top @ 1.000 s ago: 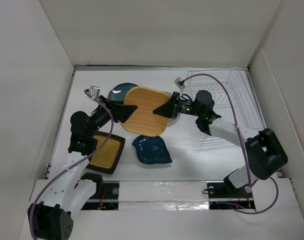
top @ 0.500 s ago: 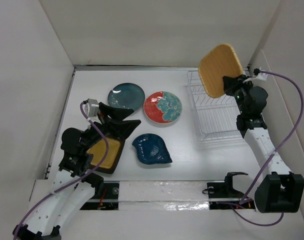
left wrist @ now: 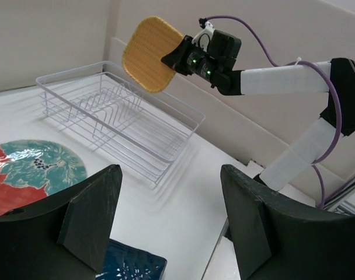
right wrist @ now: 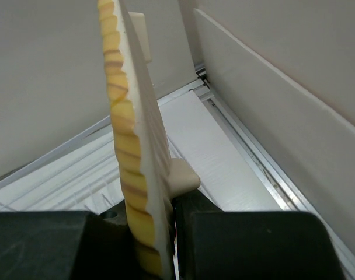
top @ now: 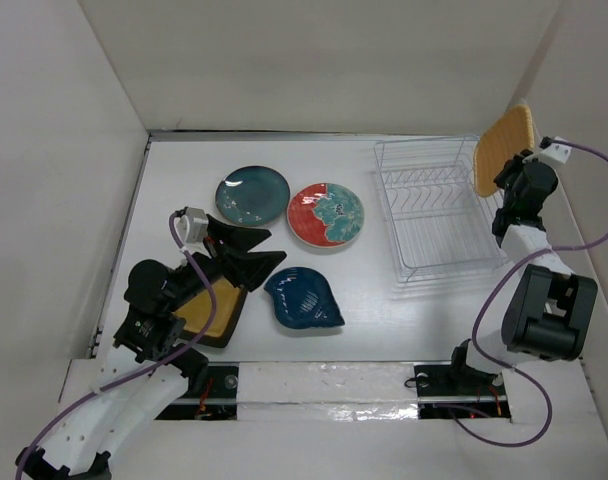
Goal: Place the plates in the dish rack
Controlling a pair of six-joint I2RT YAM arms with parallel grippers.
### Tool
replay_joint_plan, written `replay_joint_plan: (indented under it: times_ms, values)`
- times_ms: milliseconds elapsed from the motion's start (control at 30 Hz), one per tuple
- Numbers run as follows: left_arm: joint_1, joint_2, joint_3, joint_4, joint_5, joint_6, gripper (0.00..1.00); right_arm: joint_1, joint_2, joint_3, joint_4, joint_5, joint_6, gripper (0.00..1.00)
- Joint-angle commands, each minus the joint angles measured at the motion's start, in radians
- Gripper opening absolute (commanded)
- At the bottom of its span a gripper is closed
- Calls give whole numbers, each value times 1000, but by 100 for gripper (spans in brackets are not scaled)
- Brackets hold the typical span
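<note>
Orange plate [top: 504, 150] stands on edge, pinched in the right fingers [right wrist: 247, 242], raised by the rack [top: 434, 210]'s far right corner. Left fingers [left wrist: 90, 216] spread wide, empty, above the mustard plate [top: 212, 308] on the table [top: 384, 320].

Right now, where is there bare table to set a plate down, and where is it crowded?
Bare table lies between the blue leaf plate and the dish rack, and in front of the rack. The left is crowded: teal plate, patterned plate, mustard plate and the left hand. The right hand holds the orange plate.
</note>
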Motion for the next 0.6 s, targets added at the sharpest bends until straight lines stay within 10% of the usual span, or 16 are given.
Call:
replay_joint_plan:
  times_ms: [0, 567]
  values:
    - [-5, -15, 33, 4, -24, 31, 65, 1, 24, 163, 123, -20, -115, 0]
    - [-36, 16, 38, -16, -67, 48, 65, -79, 242, 283, -25, -344, -294, 0]
